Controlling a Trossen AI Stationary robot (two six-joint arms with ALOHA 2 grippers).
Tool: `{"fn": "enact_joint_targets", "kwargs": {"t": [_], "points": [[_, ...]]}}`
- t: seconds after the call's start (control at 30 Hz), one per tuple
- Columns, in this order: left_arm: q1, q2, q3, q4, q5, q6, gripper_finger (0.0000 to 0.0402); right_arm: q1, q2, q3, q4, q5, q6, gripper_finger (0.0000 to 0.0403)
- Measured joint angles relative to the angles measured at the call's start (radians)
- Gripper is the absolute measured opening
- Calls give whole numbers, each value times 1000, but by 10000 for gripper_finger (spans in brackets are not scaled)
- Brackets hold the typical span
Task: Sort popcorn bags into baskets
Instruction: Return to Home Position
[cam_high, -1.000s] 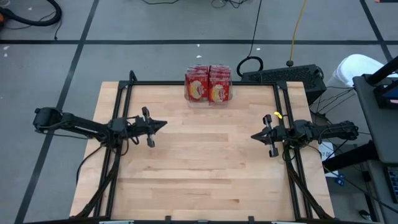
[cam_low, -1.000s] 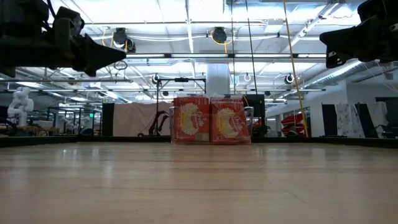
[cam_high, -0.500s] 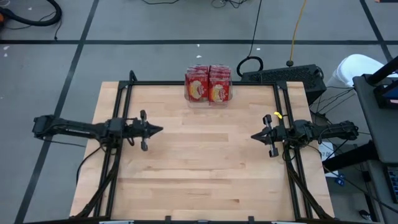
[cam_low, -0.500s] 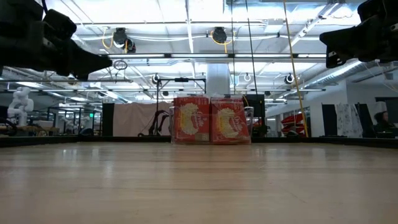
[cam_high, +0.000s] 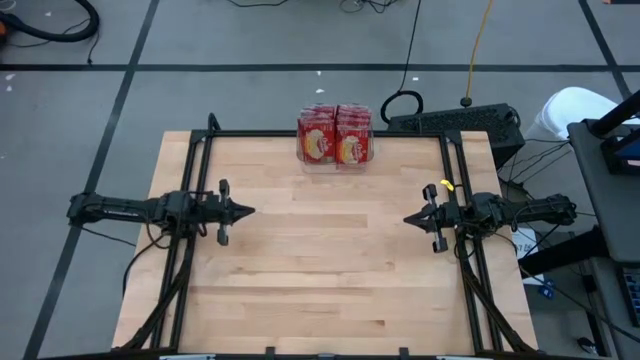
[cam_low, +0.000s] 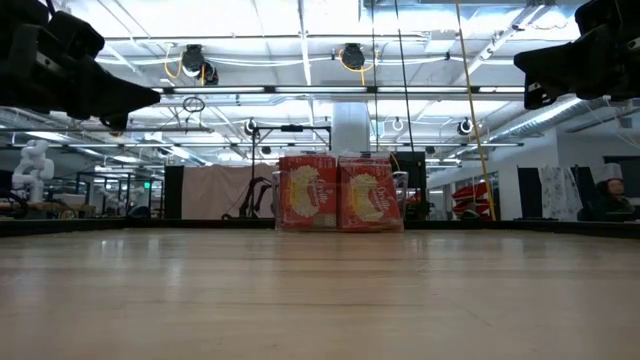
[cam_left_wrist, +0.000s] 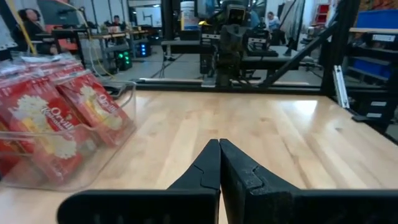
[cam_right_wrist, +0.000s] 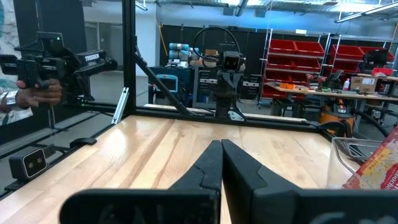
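Looks like the parking step rather than a pick, with every visible one of the popcorn bags (cam_high: 335, 135) standing packed in the clear bin (cam_high: 337, 164) at upper centre of the high view and none loose on the table (cam_high: 330, 270). Shows the left gripper (cam_high: 240, 210) at middle left and the right gripper (cam_high: 412, 218) at middle right, each with fingers pressed together on nothing, both well apart from the bin. Calls next only for settling each arm at its rest pose; probably needs no further grasp.
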Motion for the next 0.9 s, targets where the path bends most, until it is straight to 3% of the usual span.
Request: {"fn": "enact_joint_targets", "kwargs": {"t": [0.1, 0.33, 0.7, 0.9], "points": [[-21, -50, 0, -55, -45, 9, 1, 0, 0, 0, 0, 0, 0, 0], [-37, -149, 2, -76, -40, 63, 1, 0, 0, 0, 0, 0, 0, 0], [-37, -163, 2, -83, -17, 47, 3, 0, 0, 0, 0, 0, 1, 0], [-37, -158, 2, -81, -22, 91, 32, 0, 0, 0, 0, 0, 0, 0]]}}
